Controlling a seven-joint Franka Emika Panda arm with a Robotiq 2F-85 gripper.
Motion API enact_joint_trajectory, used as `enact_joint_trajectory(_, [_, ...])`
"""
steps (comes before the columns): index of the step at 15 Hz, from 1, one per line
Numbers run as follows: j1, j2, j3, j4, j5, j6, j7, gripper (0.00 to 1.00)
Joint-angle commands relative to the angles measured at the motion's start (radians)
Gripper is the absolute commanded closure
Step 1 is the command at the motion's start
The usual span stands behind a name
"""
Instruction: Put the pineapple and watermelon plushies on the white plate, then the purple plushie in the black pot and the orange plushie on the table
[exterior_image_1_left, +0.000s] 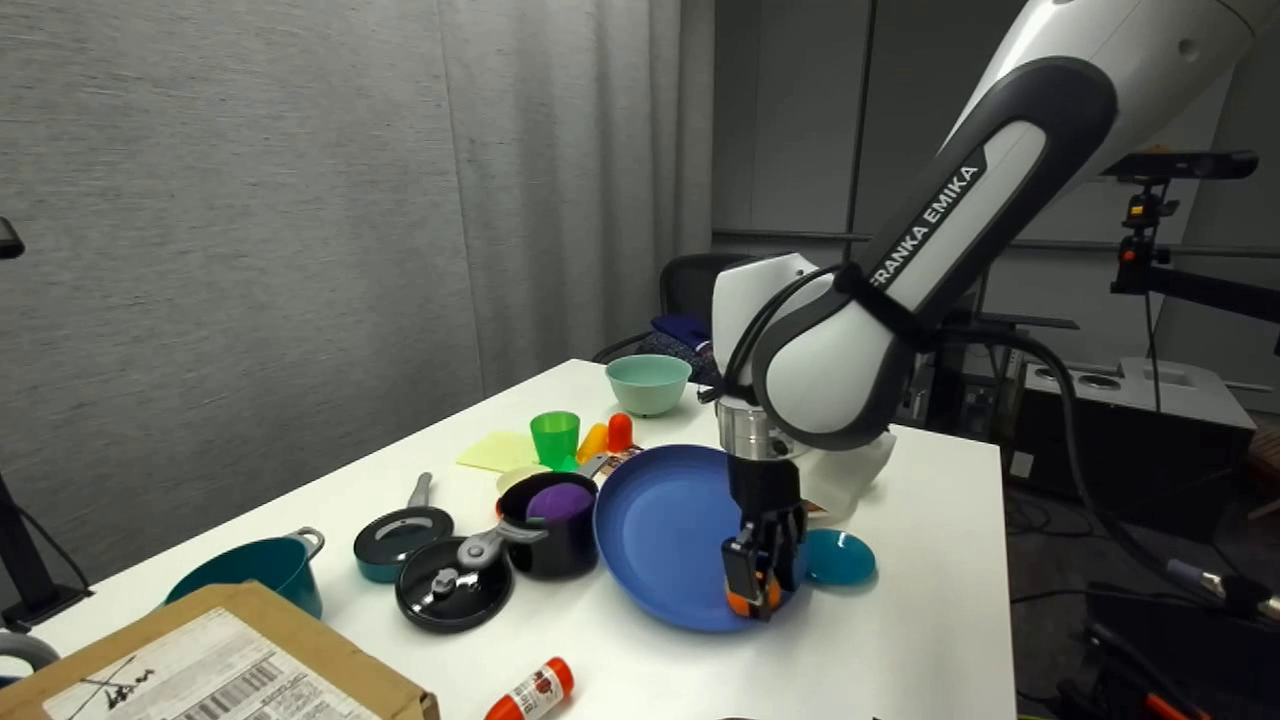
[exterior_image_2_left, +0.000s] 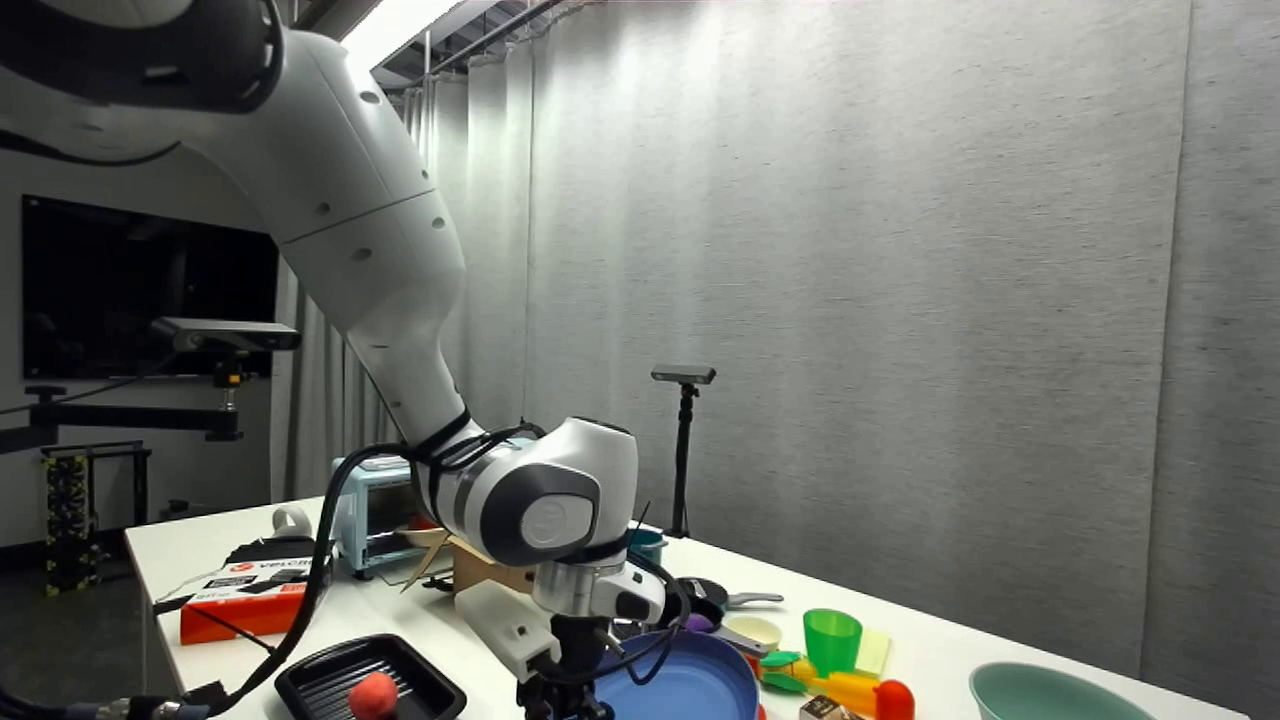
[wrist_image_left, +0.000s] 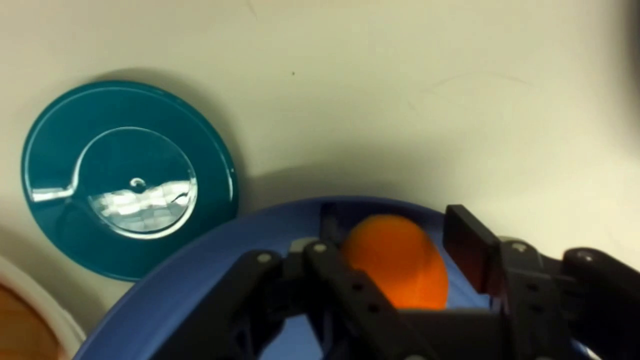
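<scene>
The orange plushie (exterior_image_1_left: 741, 604) lies inside the blue round dish (exterior_image_1_left: 660, 530), near its rim. It also shows in the wrist view (wrist_image_left: 400, 265). My gripper (exterior_image_1_left: 764, 572) points down into the dish with its fingers on either side of the orange plushie. In the wrist view the jaws (wrist_image_left: 395, 235) are open, with a visible gap between the right finger and the plushie; the left finger is close to it or touching, I cannot tell which. The purple plushie (exterior_image_1_left: 560, 502) sits in the black pot (exterior_image_1_left: 555, 550). I cannot make out the pineapple plushie, watermelon plushie or white plate for certain.
A teal lid (wrist_image_left: 125, 165) lies beside the blue dish, near a white-rimmed dish (wrist_image_left: 50, 310). A black lid (exterior_image_1_left: 455, 590), a cardboard box (exterior_image_1_left: 330, 655), a green cup (exterior_image_1_left: 555, 438) and a mint bowl (exterior_image_1_left: 648, 385) stand around. A red ball (exterior_image_2_left: 373, 694) is in a black pan (exterior_image_2_left: 320, 670).
</scene>
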Motion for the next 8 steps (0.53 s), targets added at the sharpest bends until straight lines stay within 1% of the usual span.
enact_joint_trajectory(1, [-0.004,-0.002,-0.007,-0.009,0.026,0.030,0.001,0.73])
enact_joint_trajectory(3, [-0.009,-0.002,-0.004,-0.006,0.036,0.030,-0.008,0.88])
enact_joint_trajectory(5, [-0.007,-0.003,-0.005,-0.005,0.032,0.036,-0.006,0.99])
enact_joint_trajectory(6, [-0.006,-0.004,-0.006,-0.005,0.029,0.039,-0.006,1.00])
enact_joint_trajectory(8, [-0.006,-0.008,-0.003,-0.003,0.030,0.040,-0.013,0.97])
